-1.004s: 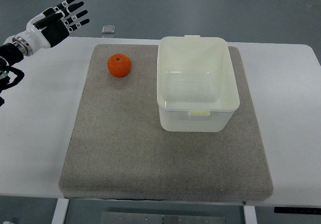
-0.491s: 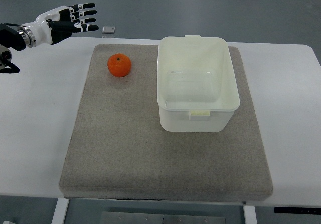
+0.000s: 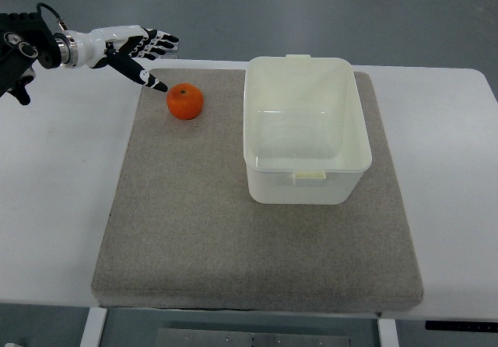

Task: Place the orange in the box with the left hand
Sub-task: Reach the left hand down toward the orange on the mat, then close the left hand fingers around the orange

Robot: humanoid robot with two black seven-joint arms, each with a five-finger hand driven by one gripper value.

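Your left robot hand (image 3: pixel 138 51) reaches in from the left edge at the far left corner of the mat (image 3: pixel 257 199), its fingers (image 3: pixel 162 43) spread wide and its thumb (image 3: pixel 149 79) pointing down toward the fruit. It holds nothing. The orange (image 3: pixel 185 101) sits on the mat just beside the thumb tip, to the hand's right and a little nearer you; you cannot tell from this steep view whether the thumb touches it or hangs above it.

Past the orange, farther to the hand's right, you have a strip of bare mat before the near wall of the box (image 3: pixel 306 131). The box is open-topped, pale and translucent, with a small tab on its front rim and another on its far rim. It stands on the mat's far right part, close to the mat's far and right edges.

Toward you from the hand, the mat runs bare all the way to its front edge. To the hand's left and below the arm, the white worktop (image 3: pixel 54 199) lies bare up to the mat's left border. Just beyond the hand, at the worktop's far edge, a small grey square thing (image 3: pixel 167 46) lies near the fingertips.
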